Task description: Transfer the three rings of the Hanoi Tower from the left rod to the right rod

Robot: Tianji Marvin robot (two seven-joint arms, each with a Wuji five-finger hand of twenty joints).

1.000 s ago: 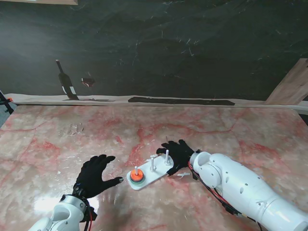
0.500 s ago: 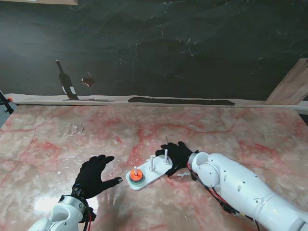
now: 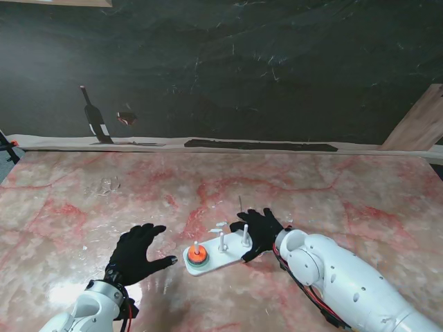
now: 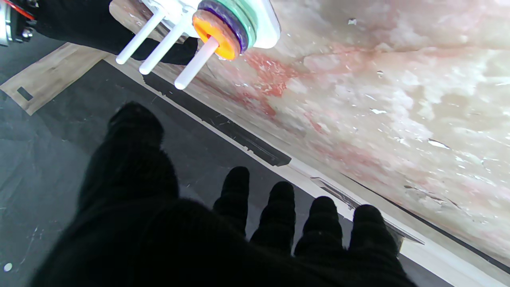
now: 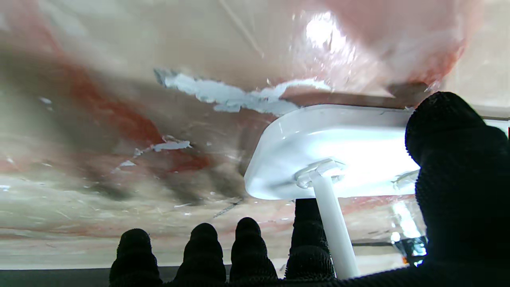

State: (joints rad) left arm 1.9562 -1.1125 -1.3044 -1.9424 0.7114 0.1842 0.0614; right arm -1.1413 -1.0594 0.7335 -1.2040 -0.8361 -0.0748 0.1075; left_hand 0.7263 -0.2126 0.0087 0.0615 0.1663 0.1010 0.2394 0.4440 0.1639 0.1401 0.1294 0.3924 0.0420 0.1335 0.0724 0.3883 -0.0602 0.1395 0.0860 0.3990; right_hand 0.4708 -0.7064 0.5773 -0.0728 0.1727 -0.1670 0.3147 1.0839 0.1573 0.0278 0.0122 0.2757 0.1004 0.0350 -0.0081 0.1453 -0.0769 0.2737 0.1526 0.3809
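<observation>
The rings [image 3: 197, 257] sit stacked on the left rod [image 3: 196, 246] of the white base [image 3: 214, 259], orange on top, a dark purple one under it and a pale green one lowest, as the left wrist view shows [image 4: 223, 24]. The base lies on the marble table [image 3: 360, 200], about at the middle from left to right and near to me, slanting so that its right end is farther from me than its left. The middle rod [image 3: 221, 240] and the right rod [image 3: 244, 234] are bare and upright.

The right hand [image 3: 259, 232] is at the right end of the base, its black glove against the base edge by the right rod. In the right wrist view the thumb [image 5: 454, 159] lies over the base [image 5: 358, 151] and the four fingers [image 5: 247, 247] reach past its far edge, with the rod [image 5: 334, 231] rising between them; whether it truly grips the base I cannot tell.

The left hand [image 3: 135, 252] is just left of the base, apart from it, palm down with fingers spread and holding nothing, thumb toward the rings. Beyond the table's far edge is a dark floor [image 3: 242, 69], with a wooden board [image 3: 419, 124] at far right
</observation>
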